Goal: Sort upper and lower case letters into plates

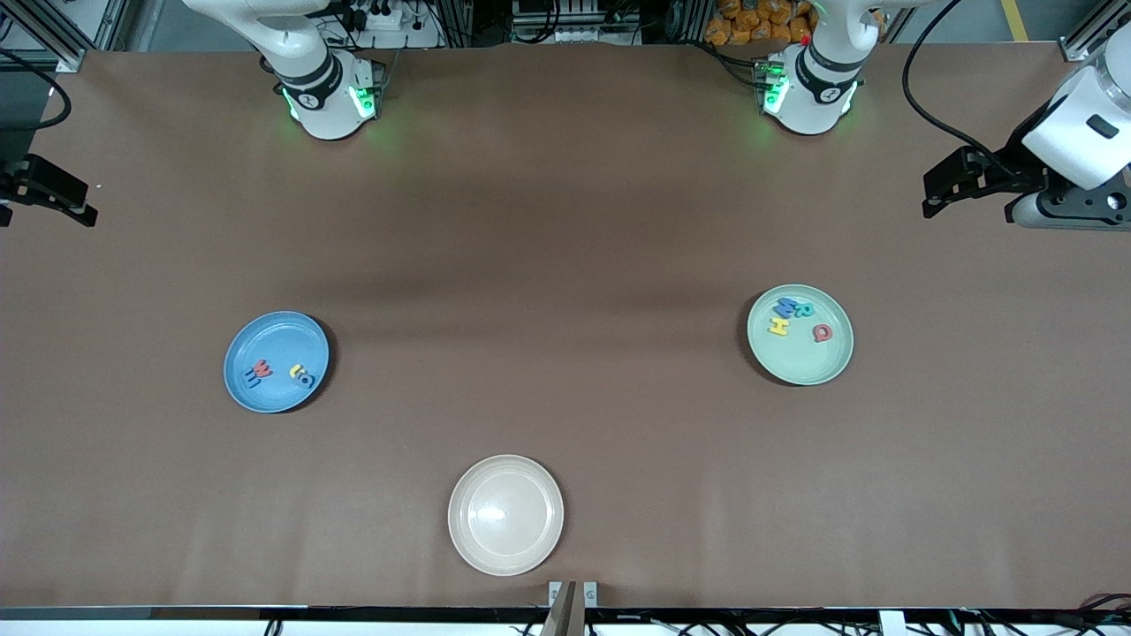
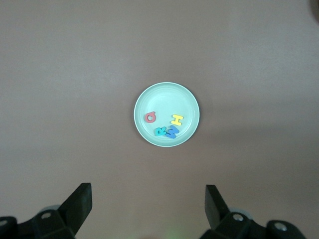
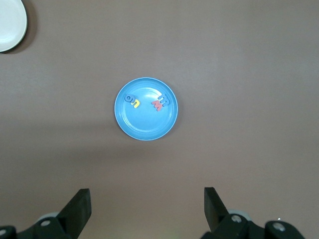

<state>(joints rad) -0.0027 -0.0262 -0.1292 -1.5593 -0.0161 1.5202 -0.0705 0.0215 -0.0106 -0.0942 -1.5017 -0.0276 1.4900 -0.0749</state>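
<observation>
The blue plate (image 1: 274, 337) (image 3: 147, 124) lies toward the right arm's end and holds several small letters: red (image 1: 261, 367), blue (image 1: 254, 379), yellow (image 1: 296, 371) and a blue ring (image 1: 306, 381). The mint green plate (image 1: 804, 362) (image 2: 164, 97) lies toward the left arm's end with a blue letter (image 1: 785, 306), a teal one (image 1: 804, 311), a yellow H (image 1: 778, 327) and a red one (image 1: 823, 332). My left gripper (image 1: 937, 190) (image 2: 148, 199) hangs open and empty, high over the table's end. My right gripper (image 1: 75, 201) (image 3: 147, 201) hangs open and empty at the other end.
A cream-white plate (image 1: 505, 515) (image 3: 10, 25) with nothing in it sits nearest the front camera, between the two other plates. Brown table surface (image 1: 548, 291) spreads around all three plates. The arm bases (image 1: 331, 97) stand along the table's back edge.
</observation>
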